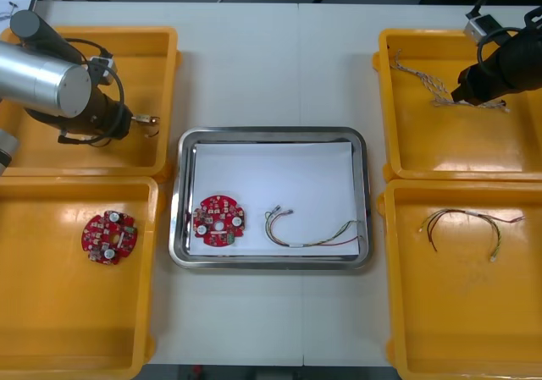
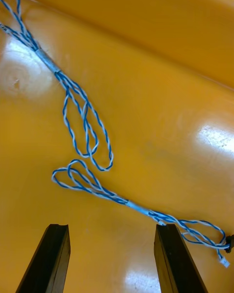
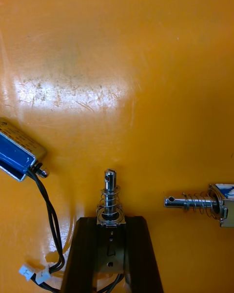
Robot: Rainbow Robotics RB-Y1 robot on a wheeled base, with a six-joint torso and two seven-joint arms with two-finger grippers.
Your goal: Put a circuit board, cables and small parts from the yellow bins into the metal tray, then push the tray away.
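Over the far-left yellow bin (image 1: 146,65), the left tool (image 3: 109,220) pinches a small metal part (image 3: 110,195), its spring pin pointing out past the fingertips. The right tool (image 2: 112,229), open and empty, hovers over a twisted blue and white cable (image 2: 87,146).

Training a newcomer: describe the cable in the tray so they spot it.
Find the metal tray, central on the table. In its right half lies the red and yellow cable, a thin curved strand, unlike the round red circuit board beside it.

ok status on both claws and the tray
Left claw shut on small metal part, far left bin. Right claw open over blue and white cable, far right bin. Tray holds circuit board, red and yellow cable. Nothing blocking.
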